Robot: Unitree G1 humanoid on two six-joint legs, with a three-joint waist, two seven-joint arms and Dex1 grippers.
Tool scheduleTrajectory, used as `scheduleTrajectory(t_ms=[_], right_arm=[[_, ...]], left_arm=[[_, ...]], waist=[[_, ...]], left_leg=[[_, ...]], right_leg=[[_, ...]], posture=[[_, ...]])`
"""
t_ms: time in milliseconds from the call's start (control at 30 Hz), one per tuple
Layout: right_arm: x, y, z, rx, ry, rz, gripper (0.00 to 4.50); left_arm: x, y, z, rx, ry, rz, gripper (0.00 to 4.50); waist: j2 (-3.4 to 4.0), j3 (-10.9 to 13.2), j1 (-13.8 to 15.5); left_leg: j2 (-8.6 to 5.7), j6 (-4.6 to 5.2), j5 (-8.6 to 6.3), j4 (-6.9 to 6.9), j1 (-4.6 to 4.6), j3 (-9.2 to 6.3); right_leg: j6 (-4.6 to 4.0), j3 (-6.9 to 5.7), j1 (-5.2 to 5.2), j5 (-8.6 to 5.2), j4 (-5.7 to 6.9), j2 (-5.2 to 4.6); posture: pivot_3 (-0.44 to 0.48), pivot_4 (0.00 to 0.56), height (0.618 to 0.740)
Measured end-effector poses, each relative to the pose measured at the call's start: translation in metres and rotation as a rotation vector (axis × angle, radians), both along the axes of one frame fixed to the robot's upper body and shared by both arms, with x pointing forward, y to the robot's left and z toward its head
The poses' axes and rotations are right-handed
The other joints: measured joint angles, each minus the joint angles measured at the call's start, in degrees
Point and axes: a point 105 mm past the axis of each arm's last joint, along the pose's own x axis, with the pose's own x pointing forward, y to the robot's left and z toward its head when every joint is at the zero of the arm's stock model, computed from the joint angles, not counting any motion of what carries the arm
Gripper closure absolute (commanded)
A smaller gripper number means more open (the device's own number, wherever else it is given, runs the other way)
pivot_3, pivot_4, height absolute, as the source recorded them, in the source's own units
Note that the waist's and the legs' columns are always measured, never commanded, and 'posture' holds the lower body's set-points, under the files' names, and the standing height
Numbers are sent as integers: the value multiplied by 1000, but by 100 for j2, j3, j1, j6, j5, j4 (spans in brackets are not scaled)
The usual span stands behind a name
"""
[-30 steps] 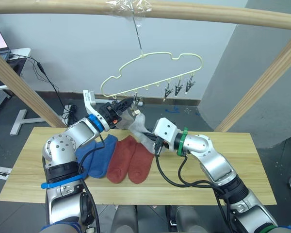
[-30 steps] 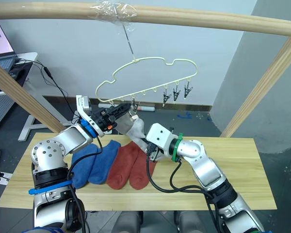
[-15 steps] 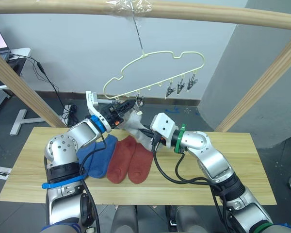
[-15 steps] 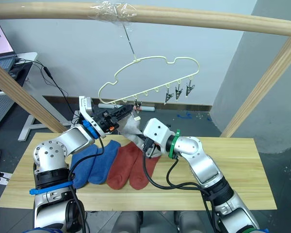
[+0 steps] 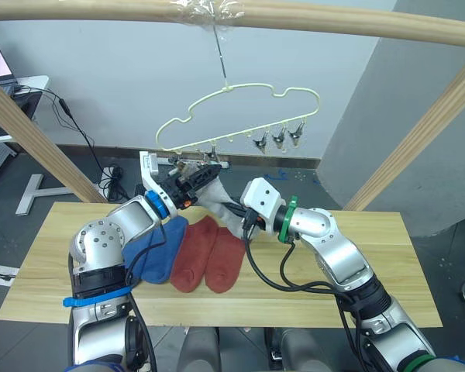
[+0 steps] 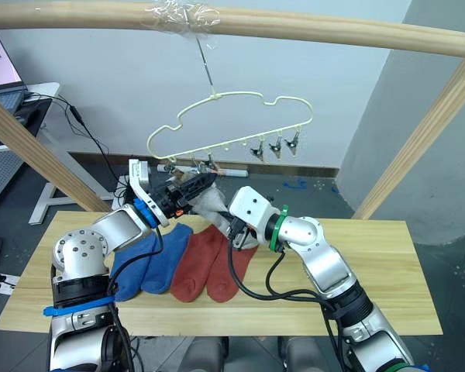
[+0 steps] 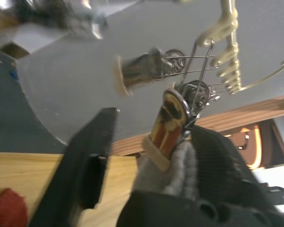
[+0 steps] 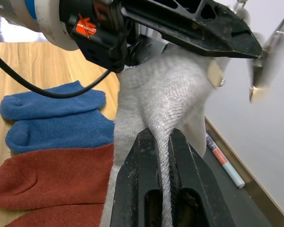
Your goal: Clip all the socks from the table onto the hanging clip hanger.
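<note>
- Your right pincer [image 8: 163, 142] is pinched tight on a fold of the grey sock [image 8: 165, 94]; keep it taut and raised toward the clip hanger [image 5: 240, 105].
- Your left pincer [image 7: 146, 156] stands parted around a dark metal clip [image 7: 173, 116], sock cuff already in it; open fully and let the clip go.
- The sock is soft ribbed knit, the hanger thin wavy wire that swings easily.
- Blue socks [image 5: 159, 248] and rust-red socks [image 5: 209, 260] lie flat, touching, on the plank counter [image 5: 387, 271].
</note>
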Motion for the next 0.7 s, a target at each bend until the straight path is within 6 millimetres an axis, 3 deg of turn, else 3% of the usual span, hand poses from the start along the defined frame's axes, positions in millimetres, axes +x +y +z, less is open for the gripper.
scheduleTrajectory(t_ms=[67,133,233,400,567,700], right_arm=[[1,0,-2,1,8,-6,4500],[2,0,-5,4,21,-15,4500],[4,1,-9,20,47,-28,3723],[7,4,-13,54,82,-53,1803],[3,-8,-31,31,125,-78,135],[-5,-27,-31,36,135,-113,9]], left_arm=[[2,5,-5,41,-5,36,171],[0,11,-8,89,-10,51,18],[-10,22,-9,181,-42,59,0],[-24,41,-15,478,-100,117,0],[-42,33,-19,547,-156,6,0],[-54,19,-14,515,-250,9,0]], waist=[[0,0,-1],[0,0,-4],[0,0,-10],[0,0,2],[0,0,81],[0,0,155]], left_leg=[[1,0,0,-1,0,0],[1,0,0,-4,-1,0],[3,-1,0,-8,-1,3],[3,0,-1,-13,-4,4],[2,1,-1,-24,-10,5],[2,2,-2,-21,-37,5]], right_leg=[[0,0,-1,0,-1,0],[0,0,-3,0,-1,0],[-1,3,-5,0,-3,0],[2,5,-6,-2,-17,0],[1,2,-6,-2,-39,-3],[0,5,-29,-1,-40,-5]], posture=[[190,175,740],[193,178,740],[196,177,740],[228,182,740],[235,179,740],[224,180,740]])
